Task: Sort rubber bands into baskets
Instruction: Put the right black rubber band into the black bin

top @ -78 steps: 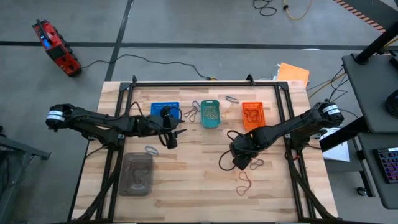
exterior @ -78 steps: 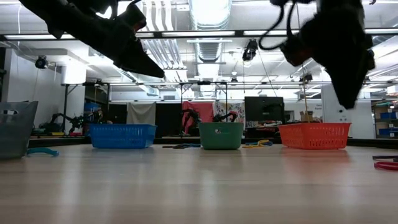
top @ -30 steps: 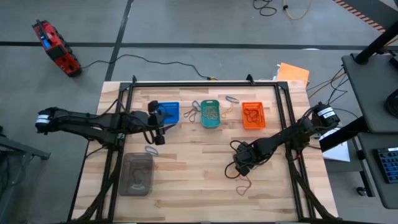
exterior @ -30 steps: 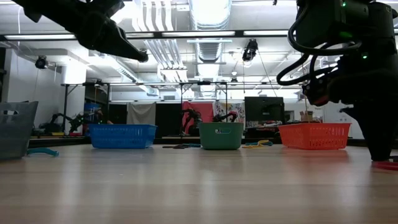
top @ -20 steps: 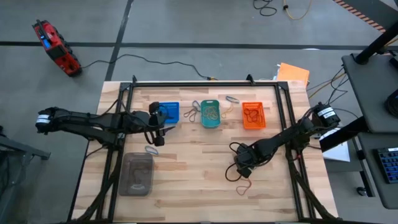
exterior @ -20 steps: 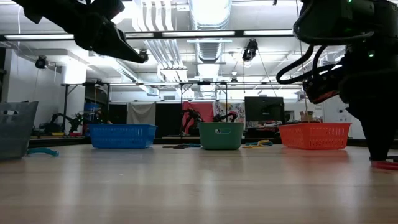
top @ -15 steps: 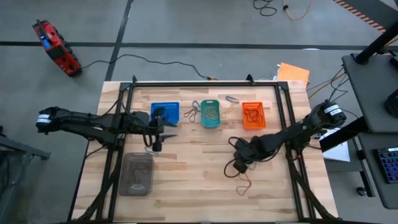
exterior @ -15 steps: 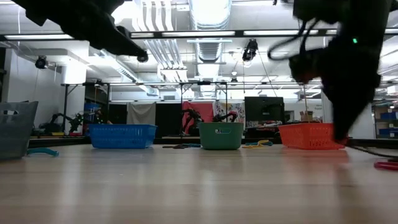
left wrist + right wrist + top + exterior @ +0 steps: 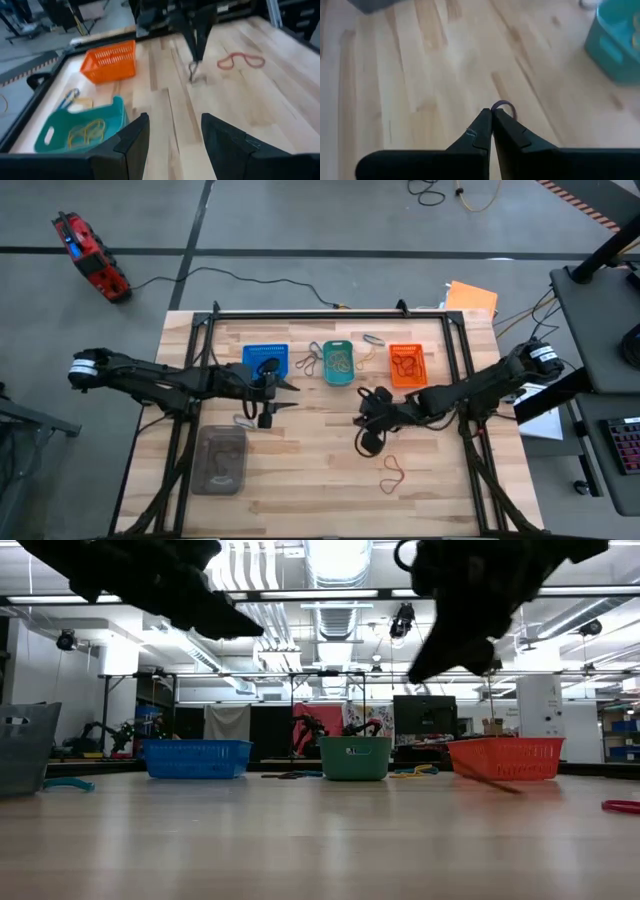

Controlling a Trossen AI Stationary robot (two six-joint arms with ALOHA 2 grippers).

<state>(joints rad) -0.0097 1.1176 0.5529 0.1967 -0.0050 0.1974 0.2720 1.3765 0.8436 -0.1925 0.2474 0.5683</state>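
Three small perforated plastic baskets sit in a row at the far side of the wooden tabletop (image 9: 300,470): blue basket (image 9: 264,361), contents unclear; teal basket (image 9: 339,364) w/ yellowish bands; orange basket (image 9: 407,366) w/ dark-red bands. Right gripper (image 9: 492,116), mid-tabletop, is pinched tight on a thin grey-purple rubber band (image 9: 504,107). Left gripper (image 9: 171,131), near the blue basket, is part open, holding nothing; a red rubber band (image 9: 391,474) lies loose on the near side, and the clear grey plastic container (image 9: 221,460) sits near-left.

Pale planked wooden table (image 9: 310,470), matt; perforated plastic orange basket (image 9: 111,62).
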